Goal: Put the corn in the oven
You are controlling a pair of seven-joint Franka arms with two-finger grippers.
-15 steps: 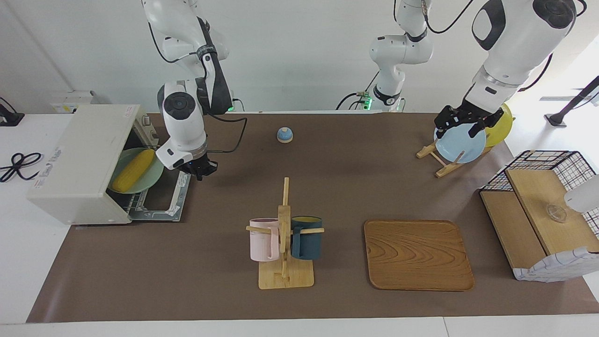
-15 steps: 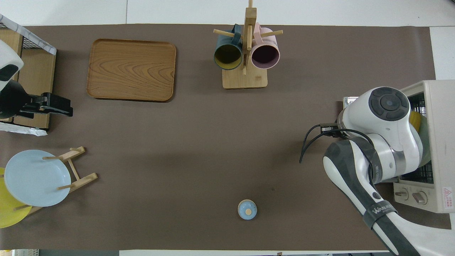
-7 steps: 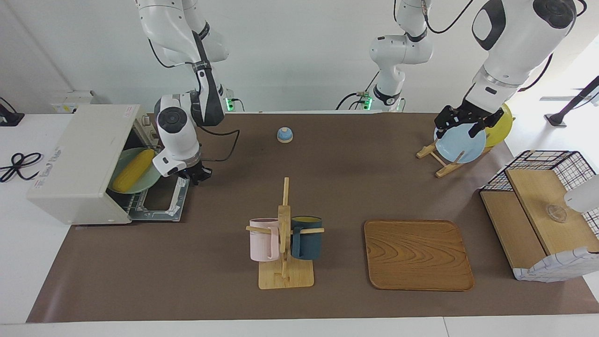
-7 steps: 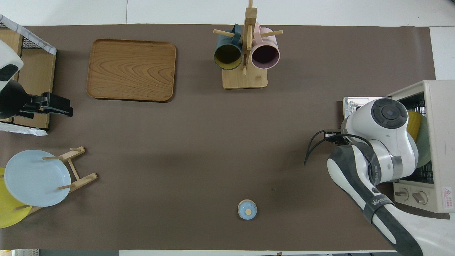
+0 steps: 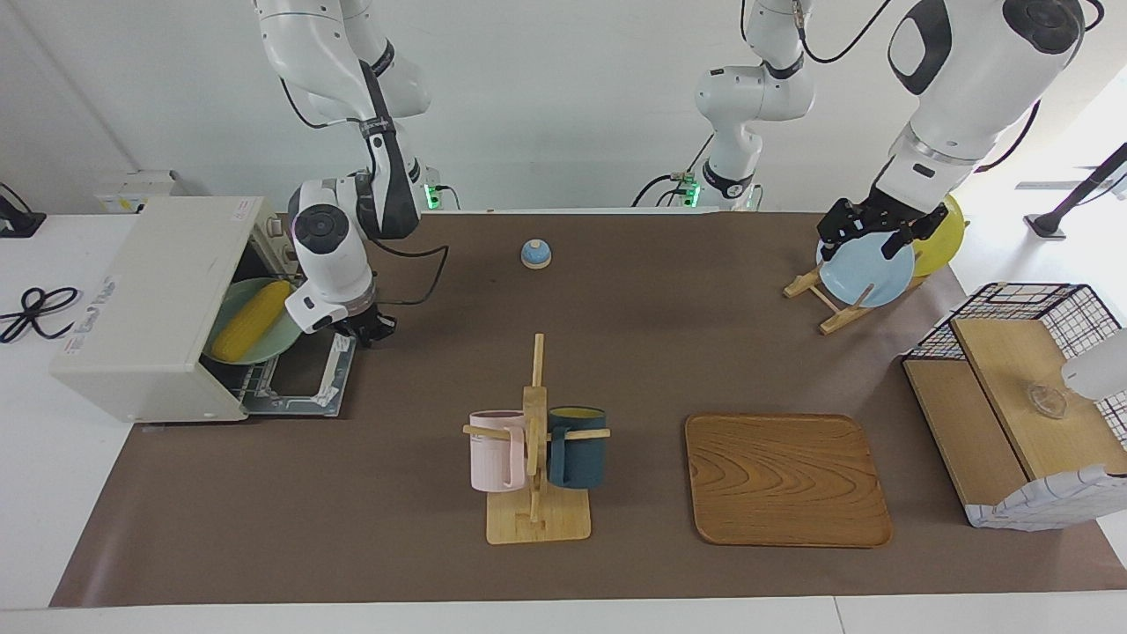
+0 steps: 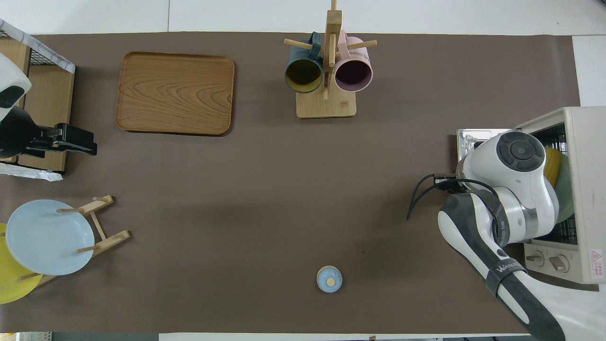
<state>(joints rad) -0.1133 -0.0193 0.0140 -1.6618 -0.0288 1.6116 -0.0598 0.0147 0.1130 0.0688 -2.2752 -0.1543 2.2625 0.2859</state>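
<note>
My right gripper (image 5: 368, 330), jaws closed and empty, is low at the outer edge of the open oven (image 5: 150, 308) door; the corn (image 5: 251, 320) lies lengthwise inside, seemingly on a green plate (image 5: 283, 339). My left gripper (image 5: 867, 231), jaws open, waits.

A wooden tray (image 5: 786, 480) lies on the brown desk (image 5: 616, 352) beside a mug rack (image 5: 535, 458) holding a pink mug (image 5: 495, 451) and a dark blue mug (image 5: 578, 447); a small blue bell (image 5: 535, 254) sits nearer the robots, a light blue plate (image 5: 867, 271) on its stand.
</note>
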